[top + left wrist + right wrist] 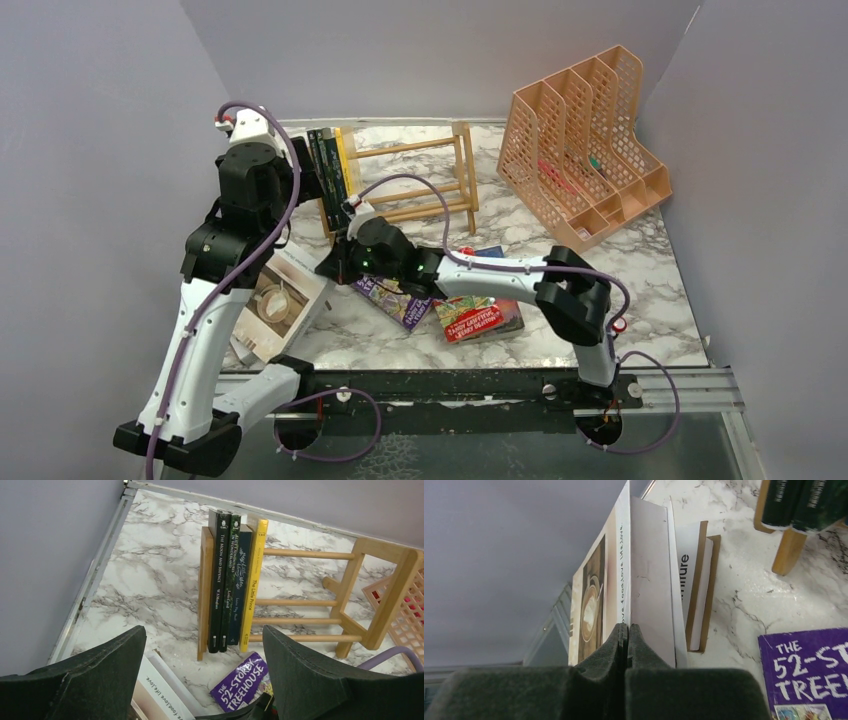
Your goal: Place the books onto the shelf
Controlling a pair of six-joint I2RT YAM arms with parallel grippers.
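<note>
Seen from above, the shelf point(464, 170) stands at 12 o'clock on the marble table point(650, 300). Four books point(230, 590) are upright at its left end, spines up and touching: two dark ones, a dark blue one, then a yellow book point(254, 580) on the 3 o'clock side. A peach mesh organiser point(585, 150) sits at 2 o'clock, well apart from the shelf. The left gripper point(202, 632) hangs over that left end w/ jaws spread wide and nothing btwn them. The other books lie flat on the table, except the coffee-cup one, which is tilted up. A purple book point(400, 303) is near the centre, just at 6 o'clock of the shelf. A red book point(478, 318) is at its 4 o'clock, touching or overlapping it. A blue book point(492, 253) is partly hidden under the right arm. A white book point(275, 300) w/ a coffee-cup cover is at 9 o'clock by the left arm. A second white book point(691, 575) lies just beside it. The right gripper point(626, 627) reaches across to the white book's near edge. Its fingers are pressed flat together, no gap, tips right where the cover meets the white side. Can't tell if the thin cover edge is nipped btwn them or only touched.
</note>
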